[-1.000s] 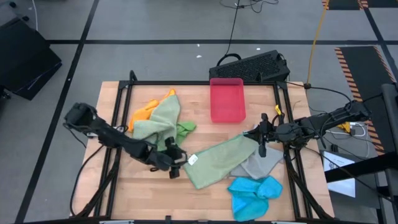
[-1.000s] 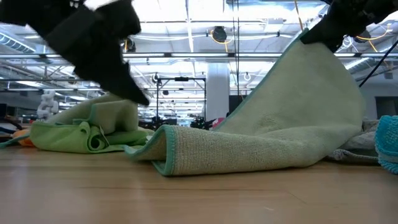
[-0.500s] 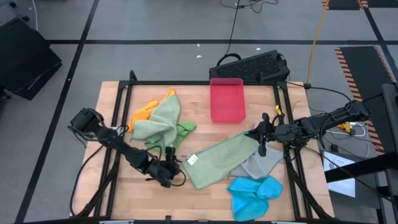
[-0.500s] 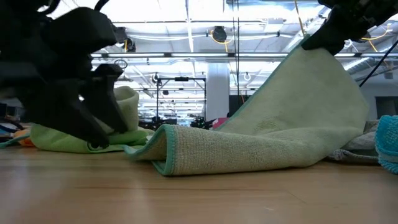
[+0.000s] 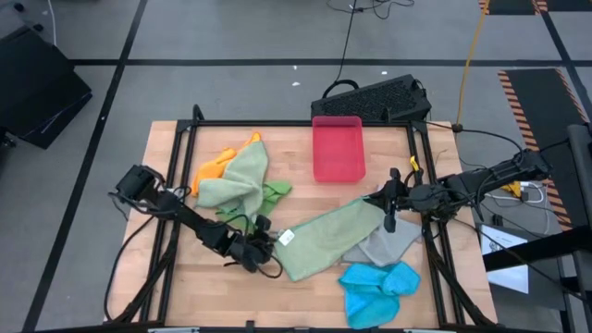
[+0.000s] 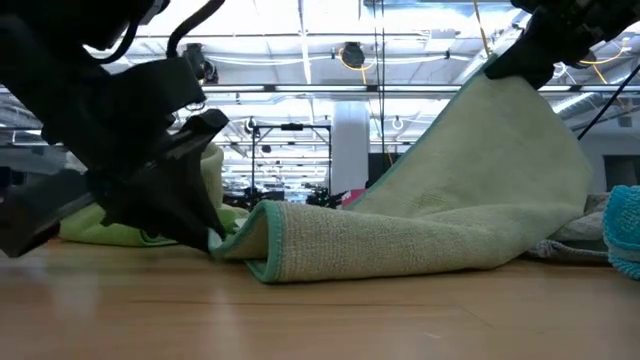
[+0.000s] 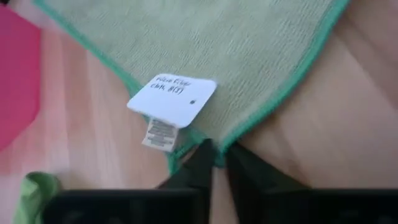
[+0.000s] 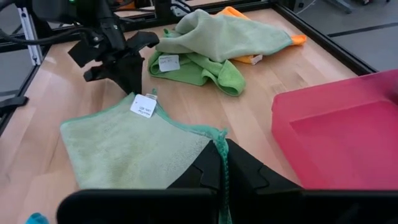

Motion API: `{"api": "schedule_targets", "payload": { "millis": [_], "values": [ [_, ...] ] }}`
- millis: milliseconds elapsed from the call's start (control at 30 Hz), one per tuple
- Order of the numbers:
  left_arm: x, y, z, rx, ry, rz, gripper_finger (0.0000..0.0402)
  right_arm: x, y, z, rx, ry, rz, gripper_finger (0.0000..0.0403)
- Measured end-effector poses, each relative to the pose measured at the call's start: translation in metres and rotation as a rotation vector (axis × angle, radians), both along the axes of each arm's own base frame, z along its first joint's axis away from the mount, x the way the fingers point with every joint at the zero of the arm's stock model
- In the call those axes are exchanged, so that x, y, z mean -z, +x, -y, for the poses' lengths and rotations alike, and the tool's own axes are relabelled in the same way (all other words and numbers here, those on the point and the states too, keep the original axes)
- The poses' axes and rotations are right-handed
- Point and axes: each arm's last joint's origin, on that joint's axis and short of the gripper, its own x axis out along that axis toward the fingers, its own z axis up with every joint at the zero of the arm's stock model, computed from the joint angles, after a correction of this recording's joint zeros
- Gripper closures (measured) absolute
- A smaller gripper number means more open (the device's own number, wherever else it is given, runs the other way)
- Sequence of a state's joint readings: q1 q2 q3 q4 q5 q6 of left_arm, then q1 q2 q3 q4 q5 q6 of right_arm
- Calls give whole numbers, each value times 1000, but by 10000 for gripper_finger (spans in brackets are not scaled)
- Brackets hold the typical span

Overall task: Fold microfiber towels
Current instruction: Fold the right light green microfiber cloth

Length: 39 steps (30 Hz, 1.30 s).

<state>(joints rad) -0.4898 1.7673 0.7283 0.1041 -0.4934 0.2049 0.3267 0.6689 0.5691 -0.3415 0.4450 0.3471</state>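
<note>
A pile of towels [image 5: 236, 178] lies at the left side of the table [image 5: 305, 199]: a pale green one on top, a bright green one and an orange one under it. It sits just behind the left gripper [image 5: 262, 256] and does not block it. A grey towel [image 5: 387, 245] and a bright blue towel [image 5: 377, 289] lie near the right front corner, the grey one partly under the pale sage towel [image 5: 326, 239].

The pink-red tray [image 5: 337, 148] stands at the back of the table. It holds nothing.

The sage towel lies across the middle of the table. The left gripper's jaws pinch its back left corner by the white tag [image 7: 172, 101]. The right gripper [image 5: 388, 205] holds the far corner up in the air with jaws pressed together on it.

In the low view the left arm hides most of the pile.
</note>
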Motion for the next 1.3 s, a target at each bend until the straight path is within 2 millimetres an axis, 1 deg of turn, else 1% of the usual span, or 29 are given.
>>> {"api": "schedule_targets", "payload": {
  "millis": [33, 67, 133, 233, 300, 367, 467, 600, 733, 900, 1033, 1133, 1200, 1300],
  "values": [
    [-3, -2, 1, -1, -4, 8, 384, 0, 0, 0, 0, 0, 2, 401],
    [-8, -3, 3, -7, -20, 30, 391, -1, 0, 0, -1, -1, 8, 401],
    [-21, -5, 11, -8, -46, 76, 390, -3, 1, 0, -7, -2, 29, 401],
    [-40, -10, 22, 8, -6, 149, 395, -7, 4, -2, -51, 4, 74, 401],
    [-51, -8, 23, 0, 32, 197, 396, -10, 5, -4, -99, -1, 95, 401],
    [-54, -6, 18, -18, 69, 209, 395, -12, 5, -4, -116, -6, 111, 401],
    [-51, 0, 4, -54, 80, 177, 397, -13, 4, -4, -116, -4, 123, 401],
    [-42, 9, -15, -111, 73, 128, 396, -15, 2, -3, -115, 2, 135, 401],
    [-29, 18, -28, -83, 37, 59, 398, -16, 0, -2, -115, 4, 144, 401],
    [-16, 21, -38, -113, 40, 6, 390, -17, -1, -2, -116, 5, 152, 401],
    [-6, 24, -46, -140, 1, -32, 388, -17, -1, -2, -117, 4, 150, 401],
    [1, 28, -51, -190, -18, -30, 387, -17, -1, -2, -117, 3, 147, 401],
    [4, 29, -54, -212, -28, -34, 378, -17, -1, -2, -117, 3, 147, 401],
    [5, 30, -55, -236, -41, -29, 350, -16, -1, -2, -117, 1, 142, 401]
  ]
}}
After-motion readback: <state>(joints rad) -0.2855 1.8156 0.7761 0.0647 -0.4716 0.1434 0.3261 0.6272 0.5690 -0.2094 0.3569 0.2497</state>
